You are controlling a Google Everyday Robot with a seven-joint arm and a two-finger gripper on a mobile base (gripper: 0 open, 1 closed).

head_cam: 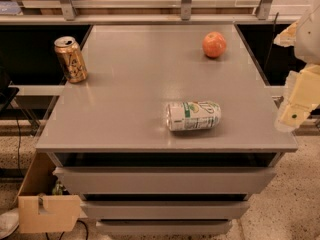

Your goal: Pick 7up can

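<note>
The 7up can (193,116) is white with green markings and lies on its side near the front of the grey table (125,99), its silver end facing left. My gripper (295,109) is at the right edge of the view, off the table's right side, to the right of the can and apart from it. It holds nothing that I can see.
A gold-brown can (70,59) stands upright at the table's left edge. An orange fruit (214,44) sits at the back right. Drawers (165,181) run below the tabletop. A cardboard box (47,211) sits on the floor at lower left. A shelf rail (150,19) runs behind the table.
</note>
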